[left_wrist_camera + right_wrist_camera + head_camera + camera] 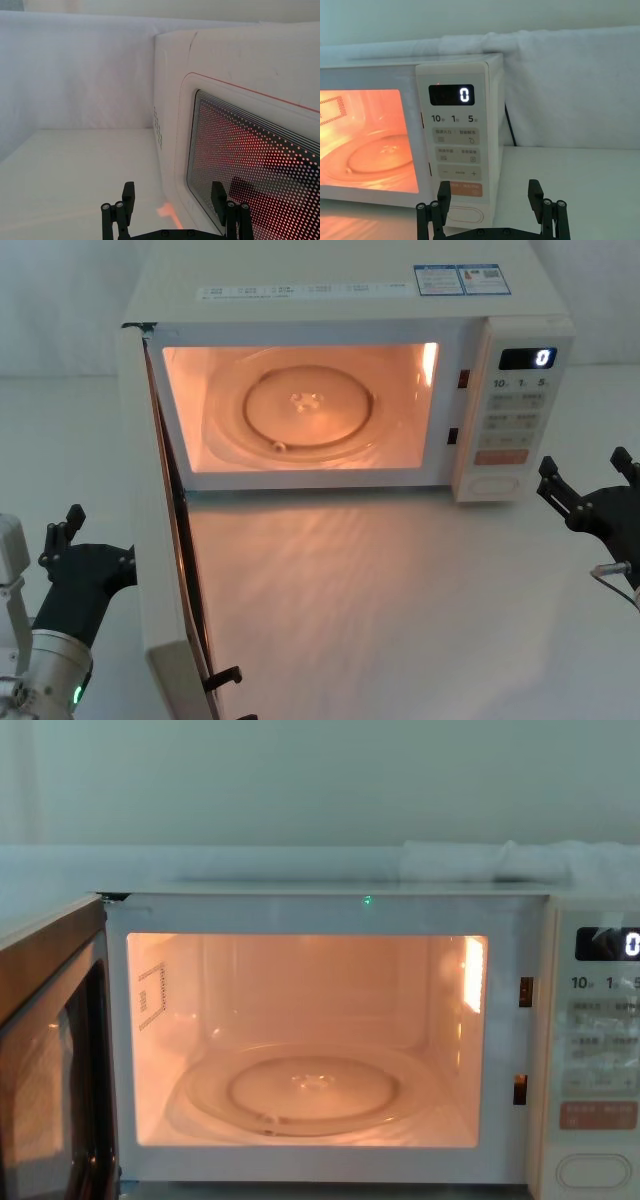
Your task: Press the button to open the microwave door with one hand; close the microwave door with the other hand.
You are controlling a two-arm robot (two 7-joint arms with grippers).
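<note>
The microwave door (165, 570) stands swung fully out on its left hinge, edge-on toward the front of the desk (380, 600); its inner face shows at the left of the chest view, and its outer face with the dotted window fills the right half of the left wrist view. The microwave (340, 300) sits toward the rear of the desk, its cavity lit orange around the glass turntable (305, 405), the display (528, 358) reading 0. The button (497, 482) lies at the foot of the keypad strip, below the orange-red key (500, 456). The first half of the task, opening by the button, appears done; closing remains. The right gripper (590, 485) hovers just right of the button, apart from it, fingers spread wide. The left gripper (172, 205) waits beside the door's outer face, fingers wide, one finger (217, 197) near the window but contact cannot be judged.
</note>
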